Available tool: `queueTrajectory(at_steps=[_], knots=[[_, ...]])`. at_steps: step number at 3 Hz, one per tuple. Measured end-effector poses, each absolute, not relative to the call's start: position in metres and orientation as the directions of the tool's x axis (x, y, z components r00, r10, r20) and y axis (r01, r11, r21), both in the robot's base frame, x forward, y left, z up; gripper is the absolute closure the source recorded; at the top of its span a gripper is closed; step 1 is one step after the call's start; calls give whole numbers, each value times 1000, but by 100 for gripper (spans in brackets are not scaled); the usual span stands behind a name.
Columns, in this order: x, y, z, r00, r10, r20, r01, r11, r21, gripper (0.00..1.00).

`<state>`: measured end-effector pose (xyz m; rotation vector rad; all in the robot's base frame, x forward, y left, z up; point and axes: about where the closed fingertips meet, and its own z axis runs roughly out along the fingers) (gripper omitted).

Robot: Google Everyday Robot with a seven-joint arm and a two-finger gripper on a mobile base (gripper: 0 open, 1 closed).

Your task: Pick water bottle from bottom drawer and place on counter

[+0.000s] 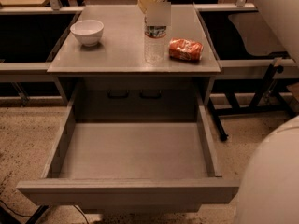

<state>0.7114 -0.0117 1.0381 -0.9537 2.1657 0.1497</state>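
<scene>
The water bottle (154, 43) is seen upright on the counter (117, 50), its cap hidden by the gripper (155, 4) at 12 o'clock, which is cut off above; whether it grips cannot be told. The bottom drawer (126, 193) is seen open at 6 o'clock.

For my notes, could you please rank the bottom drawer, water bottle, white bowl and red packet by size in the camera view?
1. bottom drawer (also nearest camera)
2. water bottle
3. white bowl, red packet: alike
The gripper is at the bottle's top.
</scene>
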Motion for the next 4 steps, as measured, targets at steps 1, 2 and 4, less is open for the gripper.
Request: queueTrajectory(at_steps=[1, 2, 4], knots=[[717, -11, 1041, -413, -564, -715, -671, 719, -180, 100], [726, -12, 1036, -423, -560, -712, -670, 722, -170, 100], [743, -18, 1021, -459, -542, -704, -660, 739, -139, 100]])
